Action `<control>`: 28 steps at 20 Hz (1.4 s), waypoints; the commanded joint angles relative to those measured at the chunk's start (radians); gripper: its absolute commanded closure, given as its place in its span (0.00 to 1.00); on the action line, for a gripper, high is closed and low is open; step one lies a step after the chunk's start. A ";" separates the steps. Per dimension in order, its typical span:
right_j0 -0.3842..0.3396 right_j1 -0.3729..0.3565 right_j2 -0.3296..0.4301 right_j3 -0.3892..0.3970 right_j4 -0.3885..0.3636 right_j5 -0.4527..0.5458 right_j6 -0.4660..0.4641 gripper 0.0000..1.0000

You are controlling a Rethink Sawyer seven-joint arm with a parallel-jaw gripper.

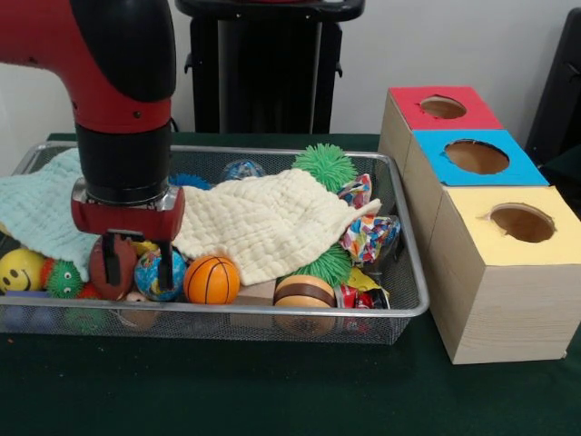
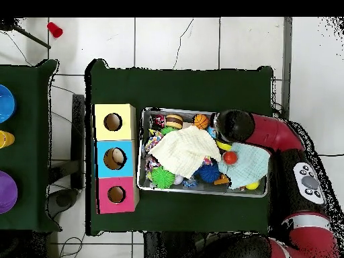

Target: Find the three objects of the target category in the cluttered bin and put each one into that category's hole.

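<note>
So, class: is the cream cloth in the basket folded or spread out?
Spread out: the cream cloth drapes loosely over the toys in the basket, covering several.

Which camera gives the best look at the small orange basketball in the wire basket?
The front view: the small orange basketball sits unobstructed against the silver wire-mesh basket's near wall, black seams clear. The overhead view shows it only as a small orange dot beside the arm.

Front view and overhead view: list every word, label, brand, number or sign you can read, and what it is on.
No readable text in either view.
Crinkly multicoloured wrappers in the wire-mesh bin: busy print, too blurred to read.
Yellow ball: a drawn smiley face, no letters.
Red, blue and yellow box tops: plain colour, no labels.
Robot arm: no marking legible.
</note>
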 commanded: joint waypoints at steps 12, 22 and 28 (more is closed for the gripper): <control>0.034 0.178 -0.022 0.002 0.008 -0.014 0.135 0.00; 0.104 0.191 -0.133 -0.068 -0.001 -0.034 0.207 0.00; 0.094 0.233 -0.143 -0.110 0.009 -0.074 0.186 0.00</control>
